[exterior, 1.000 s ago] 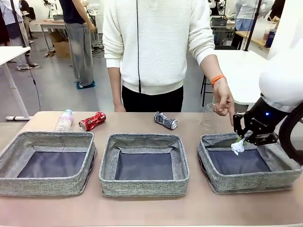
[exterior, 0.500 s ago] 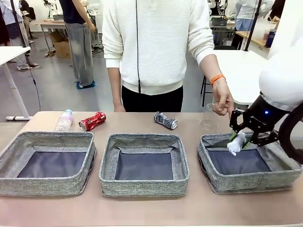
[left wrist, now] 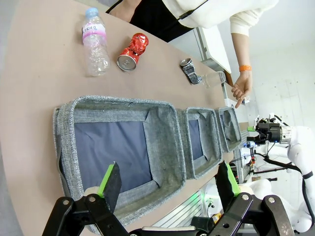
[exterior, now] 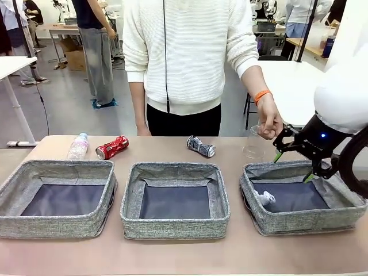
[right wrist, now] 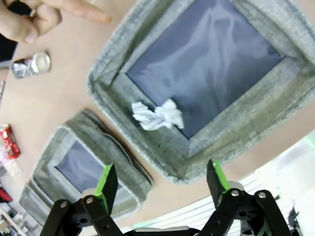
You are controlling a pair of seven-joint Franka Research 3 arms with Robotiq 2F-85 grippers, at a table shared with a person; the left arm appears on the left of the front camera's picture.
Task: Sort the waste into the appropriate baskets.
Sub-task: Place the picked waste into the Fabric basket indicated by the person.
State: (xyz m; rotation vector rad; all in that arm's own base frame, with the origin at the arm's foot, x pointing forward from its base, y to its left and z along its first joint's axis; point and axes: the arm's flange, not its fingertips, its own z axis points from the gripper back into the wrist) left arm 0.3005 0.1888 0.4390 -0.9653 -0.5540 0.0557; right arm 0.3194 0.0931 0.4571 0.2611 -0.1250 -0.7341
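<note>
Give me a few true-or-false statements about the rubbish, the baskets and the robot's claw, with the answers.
1. The crumpled paper wad lies in the right basket. True.
2. The right claw is shut on the paper. False: it is open, above that basket.
3. The crushed red can sits in the left basket. False: it lies on the table behind it, beside the plastic bottle.
4. The black-and-silver can lies on the table behind the middle basket. True.

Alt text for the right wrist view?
The open right gripper hangs above a grey basket where a crumpled white paper wad lies by one wall. A person's hand points from the top corner, near a crushed can on the table.
</note>
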